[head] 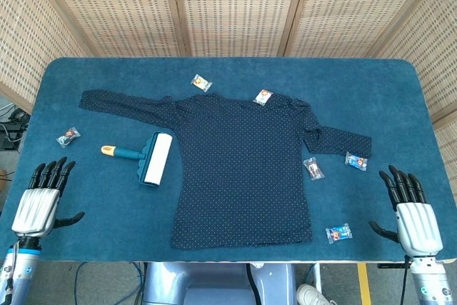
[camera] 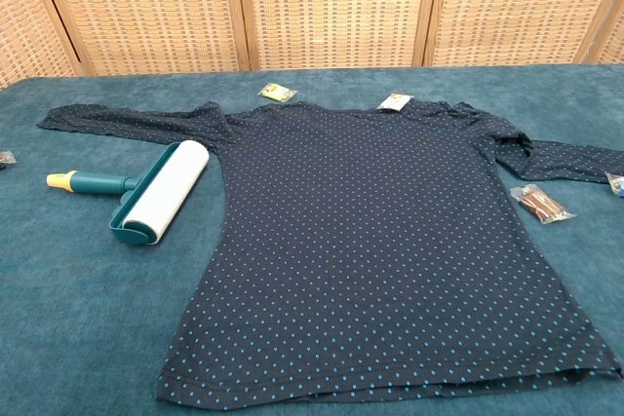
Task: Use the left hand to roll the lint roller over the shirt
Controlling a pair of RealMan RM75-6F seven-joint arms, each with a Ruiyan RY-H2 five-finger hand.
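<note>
A dark navy shirt [head: 243, 169] [camera: 380, 241] with small blue dots lies flat in the middle of the blue table. Just left of it rests the lint roller [head: 150, 158] [camera: 156, 192], a white drum in a teal frame with a yellow-tipped handle pointing left. My left hand [head: 41, 198] hovers at the table's front left corner, empty, fingers spread, well short of the roller. My right hand [head: 410, 208] sits at the front right corner, empty too, fingers apart. Neither hand appears in the chest view.
Several small wrapped candies lie around the shirt: one by the left edge [head: 68, 136], two near the collar [head: 201, 83] [head: 263, 96], others beside the right sleeve [head: 313, 168] [head: 355, 161] and the hem [head: 338, 233]. Wicker screens [head: 228, 5] stand behind the table.
</note>
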